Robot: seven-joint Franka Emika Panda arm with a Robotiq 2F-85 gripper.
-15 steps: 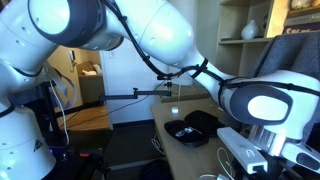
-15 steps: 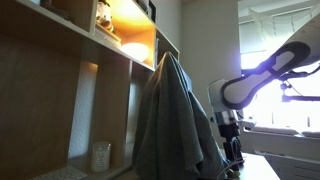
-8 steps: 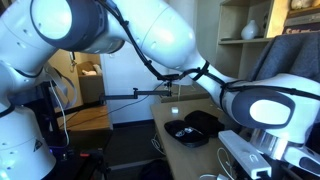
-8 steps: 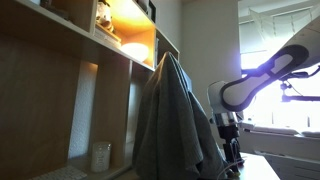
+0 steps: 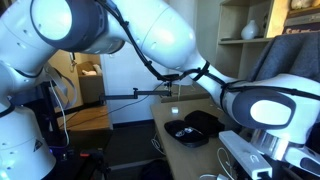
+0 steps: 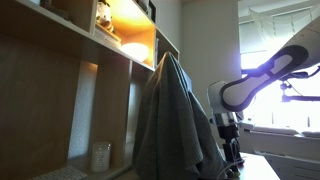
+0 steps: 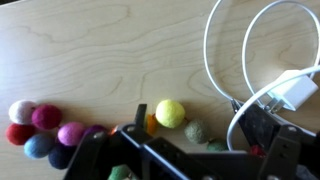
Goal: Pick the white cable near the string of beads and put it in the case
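Wood-grain desk [image 7: 90,50] carries looped cable [image 7: 296,90] beside beads [image 7: 170,113]; pincer [image 7: 188,158] hovers wide open, empty; lit shelves [image 6: 120,45] line the room.

My arm [image 5: 150,40] fills an exterior view, its thick white links running from the near left across to the right, where the last rounded joint [image 5: 265,108] turns downward. In an exterior view from the side, the forearm [image 6: 275,65] comes in from the upper right and bends at the wrist [image 6: 228,95], and the gripper [image 6: 232,150] hangs straight down below it. In the wrist view I see its dark fingers [image 7: 88,158] at the bottom edge, with the jaws spread as wide as they go.
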